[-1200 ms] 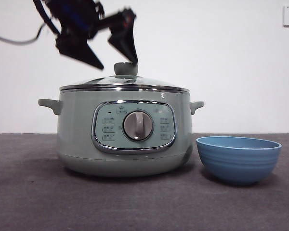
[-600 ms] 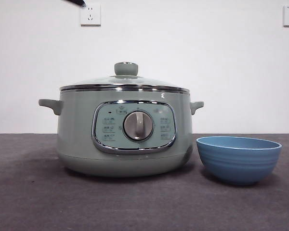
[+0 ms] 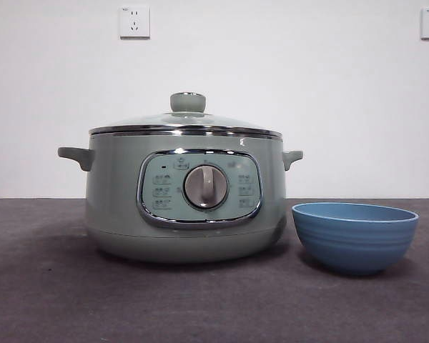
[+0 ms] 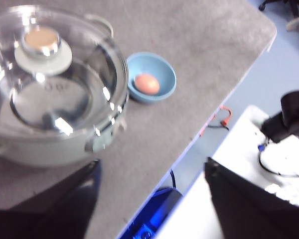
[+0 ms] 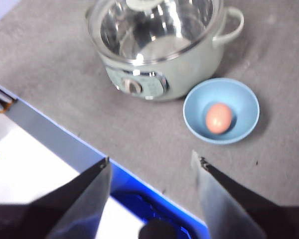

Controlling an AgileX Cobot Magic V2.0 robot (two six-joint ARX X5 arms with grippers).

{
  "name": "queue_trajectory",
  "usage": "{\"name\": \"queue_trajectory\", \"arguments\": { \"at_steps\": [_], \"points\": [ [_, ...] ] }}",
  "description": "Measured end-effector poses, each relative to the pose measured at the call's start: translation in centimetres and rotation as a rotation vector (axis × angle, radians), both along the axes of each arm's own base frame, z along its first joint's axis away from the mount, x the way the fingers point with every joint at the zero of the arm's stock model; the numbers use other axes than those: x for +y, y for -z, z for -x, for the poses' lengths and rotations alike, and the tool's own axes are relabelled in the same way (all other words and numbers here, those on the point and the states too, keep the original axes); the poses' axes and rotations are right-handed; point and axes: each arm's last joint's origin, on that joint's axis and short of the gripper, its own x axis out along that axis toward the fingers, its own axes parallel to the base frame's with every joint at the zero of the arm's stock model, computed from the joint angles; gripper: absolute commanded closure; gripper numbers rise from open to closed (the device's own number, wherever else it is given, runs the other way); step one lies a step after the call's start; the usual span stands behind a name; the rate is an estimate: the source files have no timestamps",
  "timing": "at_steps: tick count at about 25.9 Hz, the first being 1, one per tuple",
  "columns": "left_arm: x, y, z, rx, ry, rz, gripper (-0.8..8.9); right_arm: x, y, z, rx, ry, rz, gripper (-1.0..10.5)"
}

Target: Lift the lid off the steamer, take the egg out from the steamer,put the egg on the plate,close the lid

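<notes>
Front view: large round pale sage-green electric steamer (image 3: 184, 204) stands on the dark grey table (image 3: 50, 300), chrome-framed panel and grey dial facing the camera. The round clear glass lid (image 3: 186, 123) with steel rim and pale green knob sits seated on the pot's rim. Small round blue ridged plate (image 3: 354, 236), bowl-shaped, stands just beside the steamer, apart from it; its contents are hidden by its wall here. No arm shows in this view. White wall behind, with two wall sockets (image 3: 134, 21) high up. Left wrist view: left gripper (image 4: 152, 199) hangs high above and off to the side of the table edge, jaws spread wide with nothing between them. The steamer (image 4: 50, 144) with the lid (image 4: 55, 84) in place lies well away from the jaws. The blue plate (image 4: 167, 74) is beside the pot, holding a brownish-orange egg (image 4: 146, 83) in its hollow, well apart from this gripper. Right wrist view: right gripper (image 5: 152, 172) is also raised near the table's front edge, jaws parted, empty. The steamer (image 5: 189, 64), lid (image 5: 154, 25) closed, and the plate (image 5: 241, 94) next to it lie beyond the jaws on the table; the egg (image 5: 219, 117) rests in the middle of the plate, clear of both jaws.
</notes>
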Motion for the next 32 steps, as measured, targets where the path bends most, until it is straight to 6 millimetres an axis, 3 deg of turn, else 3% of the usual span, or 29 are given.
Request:
{"name": "queue_trajectory", "arguments": {
  "at_steps": [2,3,32],
  "points": [
    [0.37,0.07,0.64,0.021,0.0,-0.012,8.29,-0.06,0.17,0.11,0.022,0.001,0.011,9.4],
    [0.48,0.11,0.82,0.027,0.0,-0.016,8.23,-0.08,0.22,0.14,0.028,0.0,0.014,9.7],
    [0.69,0.32,1.16,0.046,0.009,-0.043,8.17,-0.18,0.39,0.34,0.048,0.002,0.027,9.5]
  ]
}}
